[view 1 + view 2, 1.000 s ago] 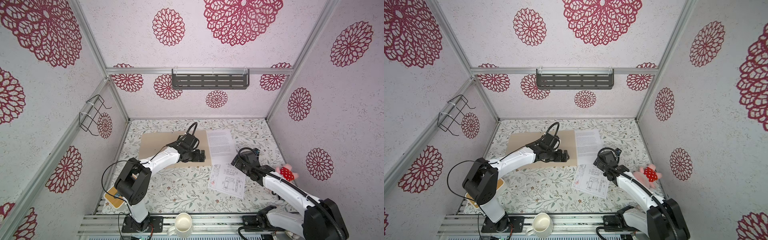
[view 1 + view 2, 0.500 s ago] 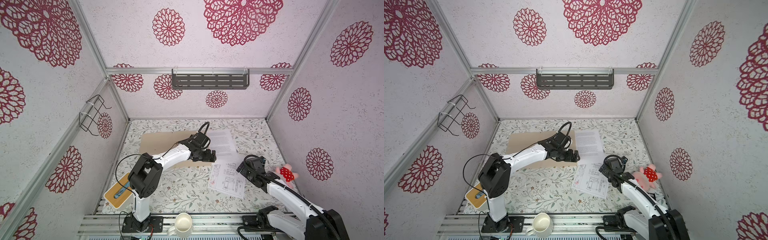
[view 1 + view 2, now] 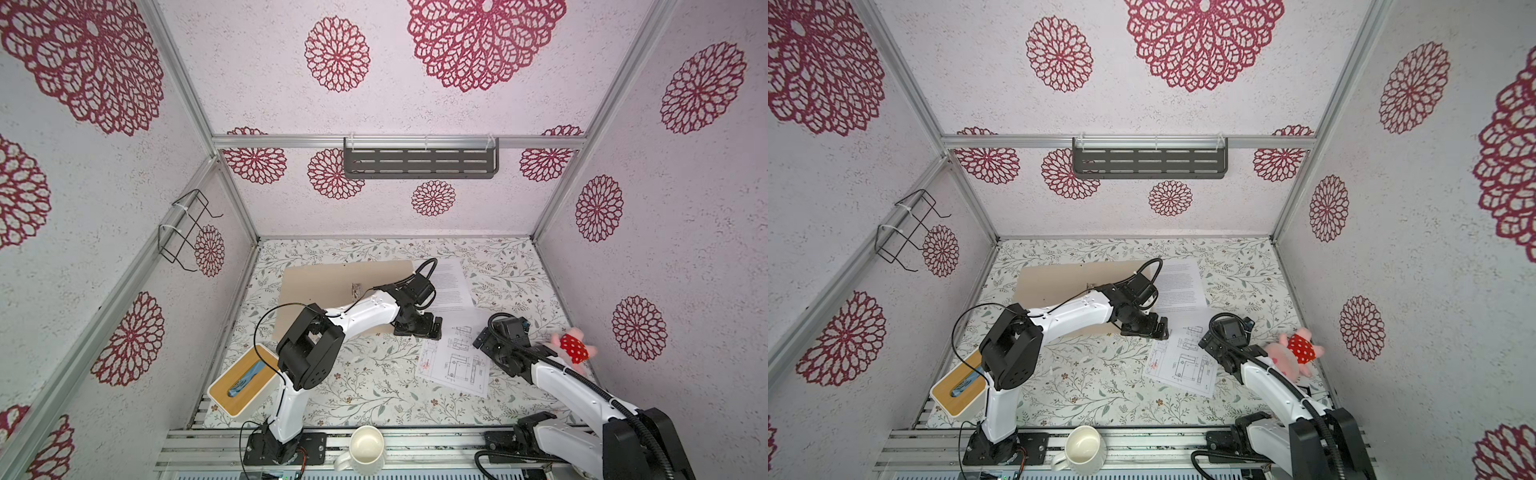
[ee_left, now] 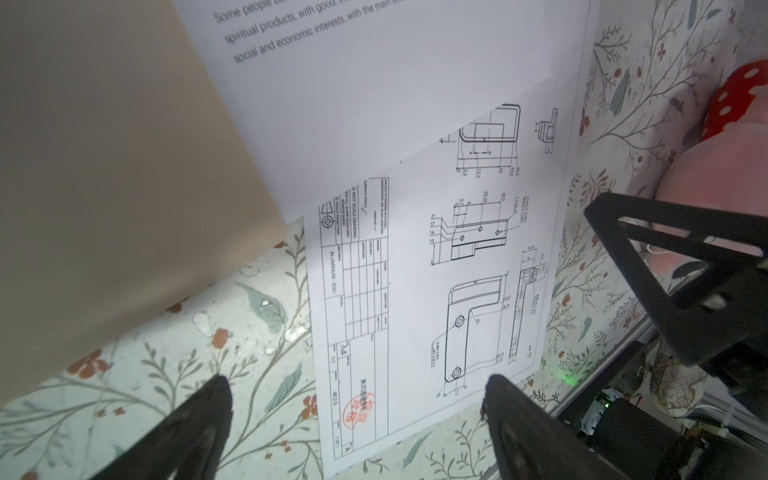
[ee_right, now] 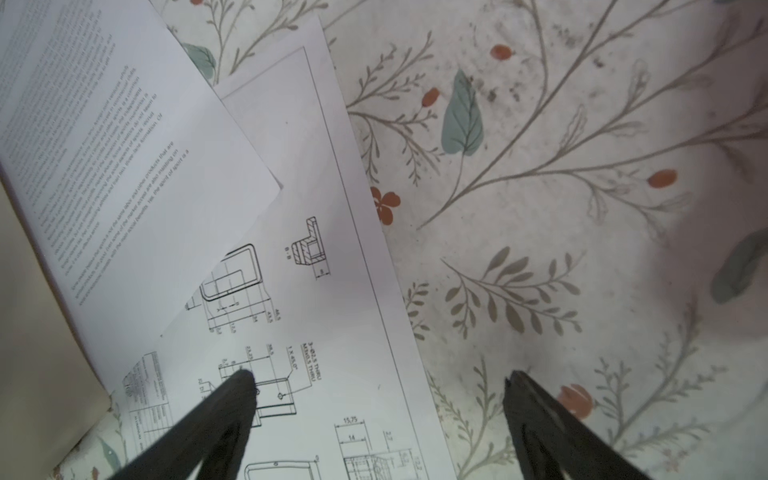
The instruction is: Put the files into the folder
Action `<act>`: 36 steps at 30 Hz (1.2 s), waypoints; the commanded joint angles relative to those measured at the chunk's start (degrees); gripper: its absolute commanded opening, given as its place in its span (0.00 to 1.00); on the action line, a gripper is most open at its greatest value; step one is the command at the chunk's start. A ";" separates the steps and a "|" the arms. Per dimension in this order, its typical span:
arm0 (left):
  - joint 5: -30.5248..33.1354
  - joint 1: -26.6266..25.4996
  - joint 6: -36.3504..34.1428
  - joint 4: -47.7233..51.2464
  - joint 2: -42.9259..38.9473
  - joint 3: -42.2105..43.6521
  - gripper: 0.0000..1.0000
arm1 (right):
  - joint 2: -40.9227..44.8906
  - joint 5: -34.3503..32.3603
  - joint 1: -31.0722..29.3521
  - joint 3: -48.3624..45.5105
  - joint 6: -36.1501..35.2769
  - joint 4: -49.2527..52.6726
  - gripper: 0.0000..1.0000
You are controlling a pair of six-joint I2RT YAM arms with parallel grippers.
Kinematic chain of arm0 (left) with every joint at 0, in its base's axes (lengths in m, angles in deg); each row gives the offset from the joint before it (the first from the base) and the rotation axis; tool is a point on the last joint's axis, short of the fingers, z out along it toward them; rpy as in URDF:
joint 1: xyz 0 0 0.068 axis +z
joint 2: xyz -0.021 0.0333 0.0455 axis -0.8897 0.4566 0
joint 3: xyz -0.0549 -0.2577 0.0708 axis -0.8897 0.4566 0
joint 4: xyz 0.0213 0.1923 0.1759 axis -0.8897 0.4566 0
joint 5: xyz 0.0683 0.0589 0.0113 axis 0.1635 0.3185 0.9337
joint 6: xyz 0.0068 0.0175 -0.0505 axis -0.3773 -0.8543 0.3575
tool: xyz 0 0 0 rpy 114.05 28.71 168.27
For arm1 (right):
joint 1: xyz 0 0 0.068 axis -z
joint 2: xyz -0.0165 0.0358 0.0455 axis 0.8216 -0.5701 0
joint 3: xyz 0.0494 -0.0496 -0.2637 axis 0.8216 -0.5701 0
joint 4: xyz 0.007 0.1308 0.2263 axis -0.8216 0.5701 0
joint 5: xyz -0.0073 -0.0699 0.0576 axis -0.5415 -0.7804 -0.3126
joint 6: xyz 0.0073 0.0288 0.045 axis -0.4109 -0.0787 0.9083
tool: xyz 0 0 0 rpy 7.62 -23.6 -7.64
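tan folder (image 3: 324, 282) flat on table, text sheet (image 3: 451, 286) at its 3 o'clock, drawing sheet (image 3: 453, 361) at 5 o'clock, corner under text sheet, left gripper (image 4: 353, 382) and right gripper (image 5: 380, 378) both spread wide, empty, over drawing sheet

The text sheet (image 4: 374, 83) shows the words "Some people", "spiritual products, with good" and "social and economic interests, with the main". The drawing sheet (image 4: 415, 291) says "DO NOT SCALE DRAWING", "ALUMINIUM" and "A4" in the box along its edge, and the right wrist view adds "B - B", "15,75", "14" and "1 X 45,0°". Its round red stamp (image 4: 357, 409) is too small to read.
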 commanded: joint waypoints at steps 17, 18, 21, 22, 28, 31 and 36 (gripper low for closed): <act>-1.70 -3.88 0.69 2.54 2.41 1.36 0.99 | -5.52 3.55 0.25 1.18 -0.10 -1.21 0.89; -1.75 -4.01 0.79 2.42 2.54 1.45 0.98 | -5.44 3.59 0.28 1.18 -0.10 -1.10 0.89; -1.70 -4.68 0.97 2.52 3.02 1.32 0.98 | -4.98 3.44 0.25 0.92 0.19 -0.69 0.89; -1.58 -4.79 0.98 2.77 3.13 1.13 0.98 | -4.63 3.43 0.26 0.75 0.48 -0.57 0.89; -1.17 -5.47 1.06 3.47 3.90 0.63 0.98 | -3.53 4.04 0.26 -0.41 0.96 -1.35 0.88; -1.09 -5.92 1.15 3.52 4.30 0.24 0.97 | -4.11 4.22 0.25 -0.31 0.73 -0.84 0.88; -0.37 -6.81 1.24 4.23 5.27 -1.14 0.97 | -3.66 4.39 0.25 -1.14 0.95 -1.16 0.88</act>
